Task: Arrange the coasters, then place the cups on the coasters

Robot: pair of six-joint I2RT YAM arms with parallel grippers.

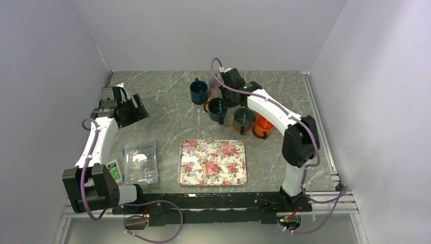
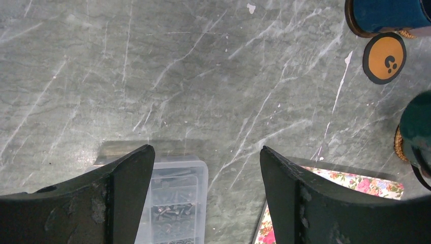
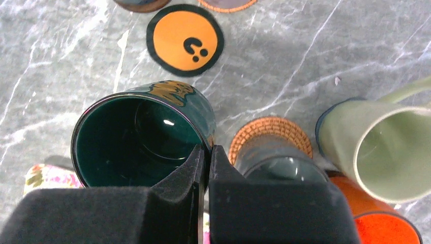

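While the right gripper (image 3: 207,150) is pinched shut on the rim of a dark green cup (image 3: 127,142) near the orange-faced coaster (image 3: 185,39), hemmed by other cups, the left gripper (image 2: 203,152) hangs wide open and empty over bare marble table (image 2: 152,76).

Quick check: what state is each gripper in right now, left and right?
Left gripper: open, holding nothing.
Right gripper: closed on the rim of the glossy dark green ceramic mug.
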